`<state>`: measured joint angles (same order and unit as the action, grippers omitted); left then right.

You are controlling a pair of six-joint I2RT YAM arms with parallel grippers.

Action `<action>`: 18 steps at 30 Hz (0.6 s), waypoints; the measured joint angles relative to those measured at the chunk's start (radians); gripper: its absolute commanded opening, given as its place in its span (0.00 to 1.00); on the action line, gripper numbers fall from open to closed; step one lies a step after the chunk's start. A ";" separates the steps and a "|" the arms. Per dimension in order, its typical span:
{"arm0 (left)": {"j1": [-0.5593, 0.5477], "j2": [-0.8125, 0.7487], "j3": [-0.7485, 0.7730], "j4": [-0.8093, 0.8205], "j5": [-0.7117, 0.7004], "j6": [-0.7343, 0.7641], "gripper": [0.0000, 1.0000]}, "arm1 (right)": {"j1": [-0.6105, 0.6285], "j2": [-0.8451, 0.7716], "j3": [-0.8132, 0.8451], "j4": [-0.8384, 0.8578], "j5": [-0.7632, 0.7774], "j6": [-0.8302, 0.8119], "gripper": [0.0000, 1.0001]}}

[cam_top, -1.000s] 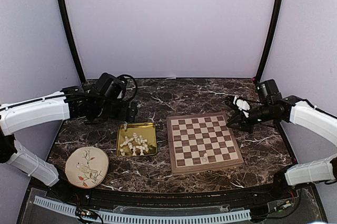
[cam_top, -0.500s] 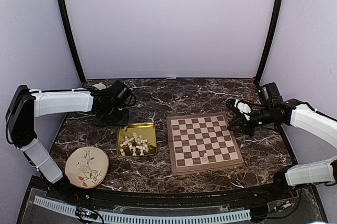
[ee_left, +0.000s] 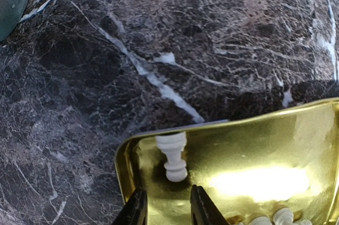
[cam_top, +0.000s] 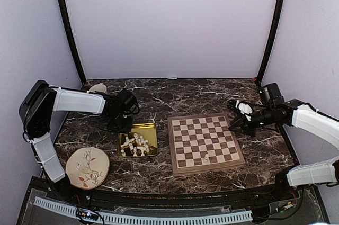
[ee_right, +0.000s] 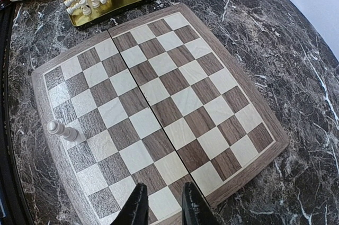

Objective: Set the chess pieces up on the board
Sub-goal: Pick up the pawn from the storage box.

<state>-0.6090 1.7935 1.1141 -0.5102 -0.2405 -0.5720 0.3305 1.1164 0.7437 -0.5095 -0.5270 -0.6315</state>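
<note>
Left gripper (ee_left: pixel 165 199): is being held low over the far-left corner of the gold tray (ee_left: pixel 275 129), its fingers narrowly apart, with nothing seen clamped between them.
Corner piece (ee_left: pixel 172 157): is being seen just ahead of those fingertips, not touching them. Its long axis is running in line with the gap, wider end toward the tray's rim, rounded end toward the fingers. It is lying on its side.
Chess pieces (cam_top: pixel 135 144): are being held in the tray as a jumble near its middle, their axes pointing many ways.
Lone piece (ee_right: pixel 59 128): is being shown upright on a square in the board's row nearest the arms.
Board (cam_top: pixel 206 140): is being shown flat on the marble table (cam_top: pixel 175 98), just right of the tray.
Right gripper (ee_right: pixel 161 196): is being held at the board's right edge, pointing across it toward the tray, fingers narrowly apart and nothing between them.
Plate (cam_top: pixel 87 168): is being shown beside the tray's near-left corner.
</note>
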 measured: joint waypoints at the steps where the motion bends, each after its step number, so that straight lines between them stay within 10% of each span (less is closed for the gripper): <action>1: 0.007 0.003 0.000 0.003 0.000 -0.001 0.30 | 0.000 0.000 0.000 0.000 0.000 0.000 0.23; 18: 0.033 0.046 0.038 0.049 0.020 0.003 0.32 | 0.000 0.032 0.000 0.000 0.000 -0.014 0.24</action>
<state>-0.5758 1.8393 1.1519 -0.4614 -0.2207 -0.5690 0.3309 1.1484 0.7437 -0.5091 -0.5270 -0.6460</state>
